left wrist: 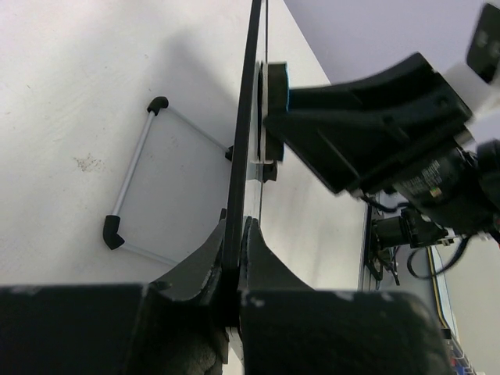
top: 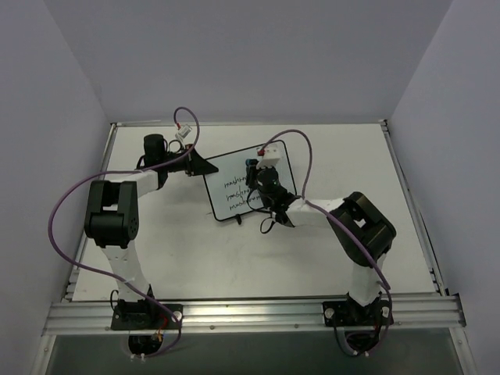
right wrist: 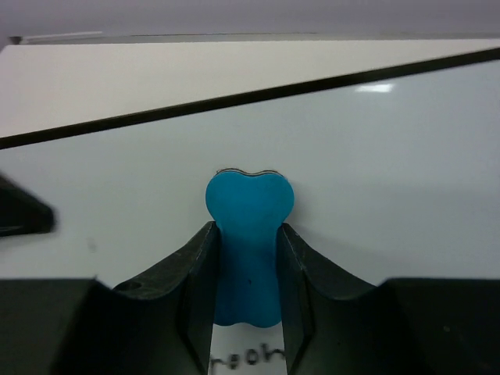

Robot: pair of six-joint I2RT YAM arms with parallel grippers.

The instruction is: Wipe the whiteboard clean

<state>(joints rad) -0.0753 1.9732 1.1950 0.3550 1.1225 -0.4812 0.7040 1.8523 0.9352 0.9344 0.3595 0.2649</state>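
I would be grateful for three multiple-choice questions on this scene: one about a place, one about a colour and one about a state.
1. Where does the left hand hold the small white whiteboard with a thin black frame?
A. by its edge
B. by one of its feet
C. nowhere; it hangs apart from the board

2. What colour is the bone-shaped eraser in the right hand?
A. red
B. blue
C. yellow

3. What is the state of the board's face?
A. wiped wholly clean
B. black handwriting on it
C. covered by a cloth

Answers:
1 A: the left wrist view shows that hand clamped on the board's edge.
2 B: the right wrist view shows it blue, pinched in that hand.
3 B: letters show just below the eraser, and lines of writing show in the top view.
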